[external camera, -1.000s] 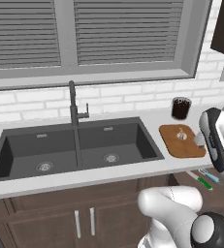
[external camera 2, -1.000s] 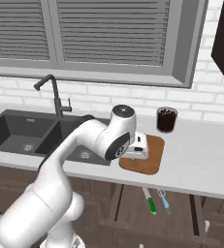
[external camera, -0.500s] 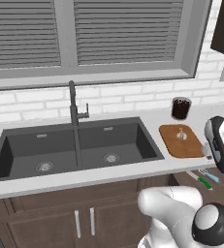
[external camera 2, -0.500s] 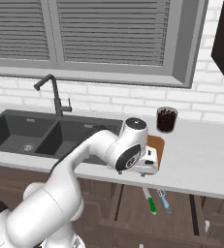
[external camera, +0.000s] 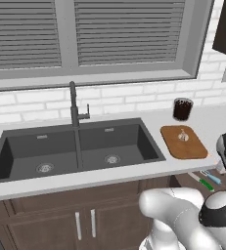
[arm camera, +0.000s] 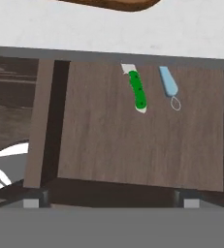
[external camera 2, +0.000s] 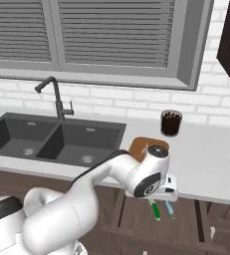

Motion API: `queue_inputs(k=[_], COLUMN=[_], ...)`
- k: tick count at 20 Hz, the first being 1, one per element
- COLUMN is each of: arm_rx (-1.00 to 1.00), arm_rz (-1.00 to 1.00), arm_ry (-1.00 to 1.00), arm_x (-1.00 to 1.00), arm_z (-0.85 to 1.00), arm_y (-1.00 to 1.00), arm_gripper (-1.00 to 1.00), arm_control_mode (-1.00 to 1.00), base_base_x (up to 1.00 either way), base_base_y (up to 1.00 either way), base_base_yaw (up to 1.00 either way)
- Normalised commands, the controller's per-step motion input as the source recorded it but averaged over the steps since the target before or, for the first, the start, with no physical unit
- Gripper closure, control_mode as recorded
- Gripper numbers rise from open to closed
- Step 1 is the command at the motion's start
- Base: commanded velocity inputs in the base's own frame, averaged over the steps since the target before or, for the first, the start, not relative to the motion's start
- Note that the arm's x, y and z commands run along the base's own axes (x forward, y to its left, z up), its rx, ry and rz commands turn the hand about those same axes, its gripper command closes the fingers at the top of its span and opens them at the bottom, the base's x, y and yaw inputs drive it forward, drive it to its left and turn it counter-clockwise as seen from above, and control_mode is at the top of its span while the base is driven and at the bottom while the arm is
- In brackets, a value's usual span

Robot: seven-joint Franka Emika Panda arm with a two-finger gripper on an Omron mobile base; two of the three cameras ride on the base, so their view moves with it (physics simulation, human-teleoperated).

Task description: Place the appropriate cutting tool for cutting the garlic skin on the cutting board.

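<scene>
- While the arm reached low over the front edge of the tabletop [external camera 2: 206, 164], the gripper [external camera 2: 165, 190] hung just above an open drawer [arm camera: 133, 140] below that edge; whether its fingers stood apart or together could not be told, as the hand hid them in the base views and the tips did not read clearly in the hand view.
- The cutting tool [arm camera: 137, 92], with its bright green handle and a short pale blade showing at the far end, lay flat on the wooden drawer floor near the back, partly tucked under the tabletop's edge.
- Just beside it, apart and roughly parallel, lay a light-blue-handled tool [arm camera: 168, 85] with a whitish loop at its near end.
- In the right base view the green tool and the blue one showed side by side in the drawer under the hand, green to the left.
- The cutting board [external camera: 190, 146] rested flat on the tabletop to the right of the sink [external camera: 75, 146], near the front edge.
- The garlic [external camera: 183, 135] sat on the board, toward its back half.
- A dark round cup [external camera: 182, 108] stood behind the board, near the brick wall, well apart from the drawer.
- A dark faucet [external camera: 75, 105] rose behind the sink's divider.
- Nothing was held; the cutting tool lay untouched in the drawer.
</scene>
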Motion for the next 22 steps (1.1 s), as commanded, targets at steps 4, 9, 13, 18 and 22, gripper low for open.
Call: queue_inputs(k=[4,9,13,18,22], arm_rx=[0.00,0.00,0.00,0.00,0.00], arm_rz=[0.00,0.00,0.00,0.00,0.00], arm_ry=[0.05,0.08,0.09,0.11,0.19], arm_x=[0.00,0.00,0.00,0.02,-0.02], arm_z=[-0.62,-0.71,-0.67,-0.56,-0.32], arm_y=[-0.28,-0.24,-0.23,-0.10,-0.16], arm_gripper=[-1.00,-1.00,-1.00,-1.00,-1.00], arm_control_mode=[-1.00,-1.00,-1.00,-1.00,-1.00], base_base_x=[0.00,0.00,0.00,0.00,0.00], base_base_y=[0.00,0.00,0.00,0.00,0.00], base_base_yaw=[0.00,0.00,0.00,0.00,0.00])
